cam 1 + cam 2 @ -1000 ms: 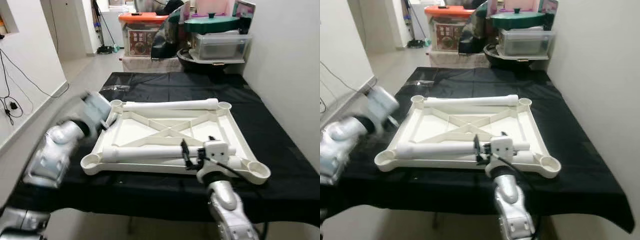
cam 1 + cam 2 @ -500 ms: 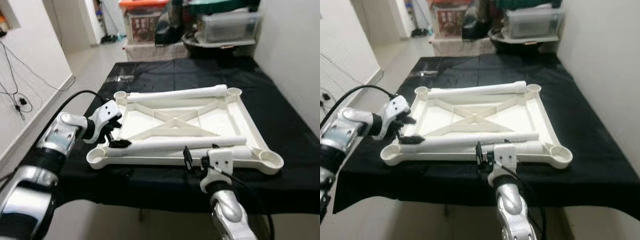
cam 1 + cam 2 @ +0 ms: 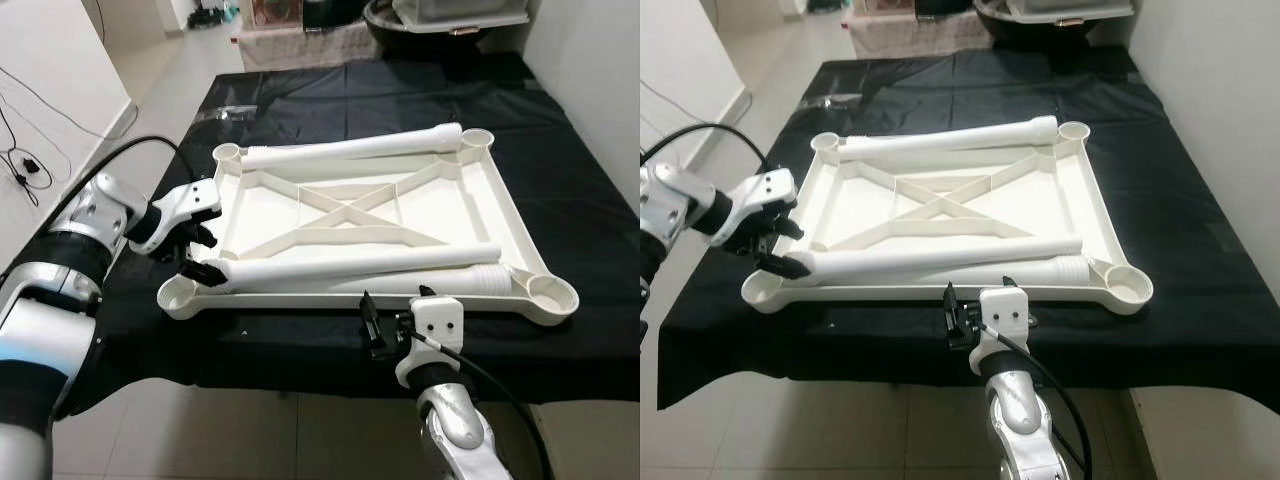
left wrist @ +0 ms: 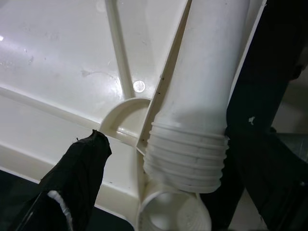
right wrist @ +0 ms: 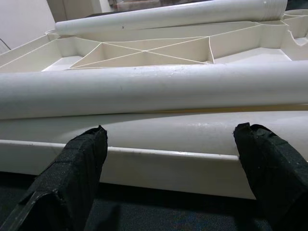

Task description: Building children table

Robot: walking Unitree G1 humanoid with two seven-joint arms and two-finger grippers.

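Observation:
A white plastic table top [image 3: 268, 212] lies upside down on a black-covered table [image 3: 560, 170]. One white leg [image 3: 350, 152] rests along its far edge. Two more legs [image 3: 350, 265] [image 3: 440, 283] lie side by side along its near edge. My left gripper [image 3: 197, 256] is at the left end of the near legs, open, with a finger [image 4: 72, 178] on each side of one leg's threaded end [image 4: 187, 159], just above a corner socket [image 4: 173, 214]. My right gripper [image 3: 975, 318] hovers open just off the near rim [image 5: 159, 163], its fingers [image 5: 72, 173] wide apart and holding nothing.
A wall runs along the right side of the table. Bins and a dark bowl [image 3: 440, 12] crowd the far end. Tiled floor [image 3: 140, 90] and loose cables [image 3: 25, 165] lie to the left. A clear plastic bag [image 3: 222, 113] sits on the cloth at the far left.
The camera has tilted down. My left arm came down, and its gripper now straddles the near leg's end. My right gripper now sits just off the near rim instead of over it.

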